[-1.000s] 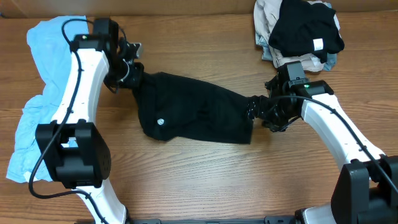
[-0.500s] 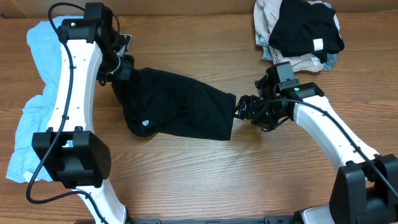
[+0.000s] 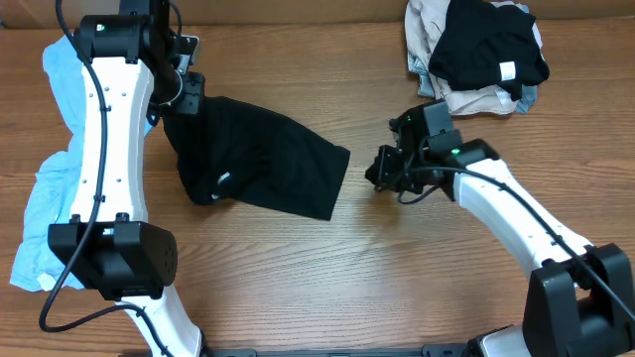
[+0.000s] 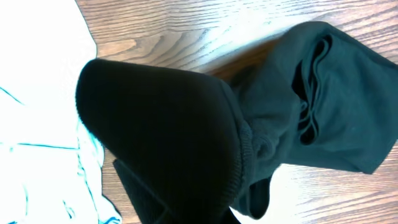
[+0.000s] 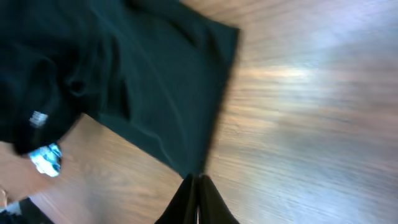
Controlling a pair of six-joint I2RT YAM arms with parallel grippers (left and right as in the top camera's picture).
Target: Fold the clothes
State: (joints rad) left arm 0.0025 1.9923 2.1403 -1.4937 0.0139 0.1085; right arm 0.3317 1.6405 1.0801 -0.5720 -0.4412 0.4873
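While the black shirt (image 3: 263, 164) lies stretched across the middle of the wooden table (image 3: 327, 288), its upper left end is bunched and lifted into the left gripper (image 3: 185, 97), which is pinching that gathered cloth. The left wrist view is swamped by dark fabric, with the fingers buried in it. A small pale logo (image 3: 222, 179) shows near the shirt's lower left edge. Its right edge lies free and flat on the wood. The right gripper (image 3: 382, 171) sits just beside that edge, apart from it, its fingers pressed together on nothing. The right wrist view has the tips meeting just off the shirt's corner. Far left, the light blue tee (image 3: 50, 208) sprawls crumpled beside the left arm. In the far right corner, a black piece (image 3: 486, 45) tops beige pieces (image 3: 425, 25), well apart from the shirt.
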